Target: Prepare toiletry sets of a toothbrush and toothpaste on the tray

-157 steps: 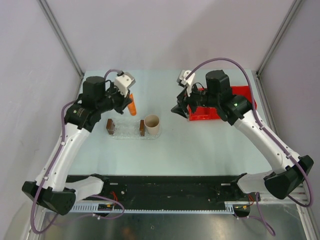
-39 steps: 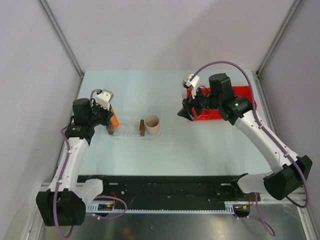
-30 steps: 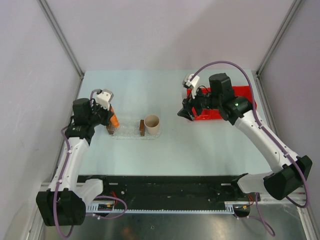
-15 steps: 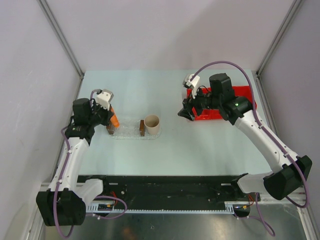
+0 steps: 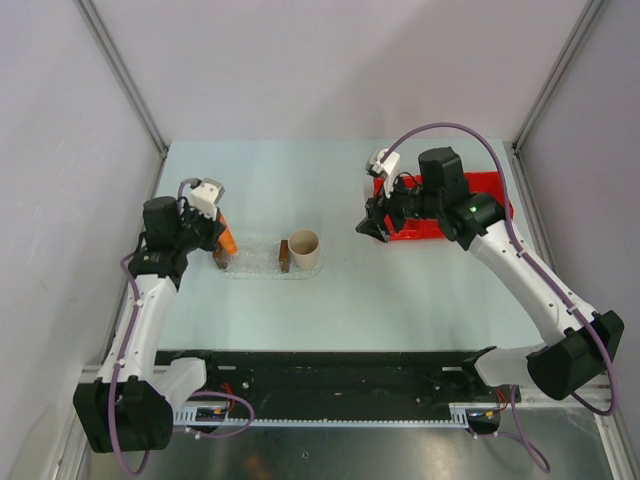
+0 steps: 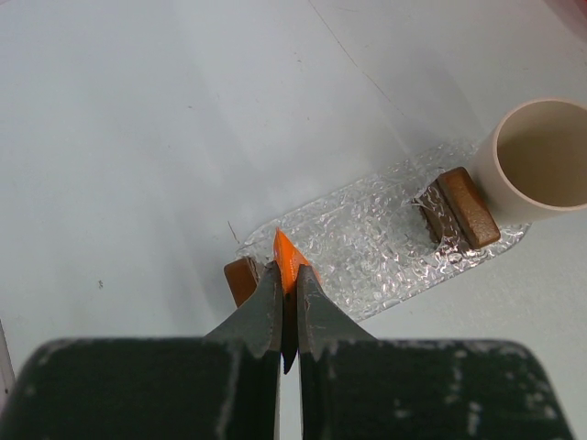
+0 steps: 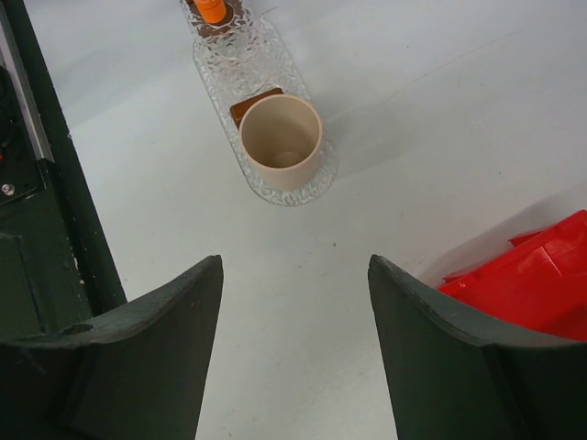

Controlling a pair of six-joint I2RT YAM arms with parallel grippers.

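My left gripper point(image 6: 287, 275) is shut on the orange toothpaste tube point(image 6: 287, 257), whose tip sticks out past the fingertips. It holds the tube over the left end of the clear bumpy tray point(image 6: 376, 247), by the left brown block point(image 6: 240, 280). From above, the tube point(image 5: 228, 240) and left gripper point(image 5: 222, 246) sit at the tray's point(image 5: 255, 264) left end. My right gripper point(image 7: 293, 266) is open and empty above bare table, between the tray and the red bin point(image 7: 532, 280); it also shows from above point(image 5: 372, 228). The toothbrush and blue tube are out of view.
A beige cup point(image 5: 303, 248) stands on the tray's right end beside a second brown block point(image 6: 466, 206); it also shows in the right wrist view point(image 7: 281, 142). The red bin point(image 5: 490, 185) sits at the back right, partly under my right arm.
Since five seconds ago my left gripper has carried the orange tube left and down to the tray's left end. In the last second almost nothing has moved.
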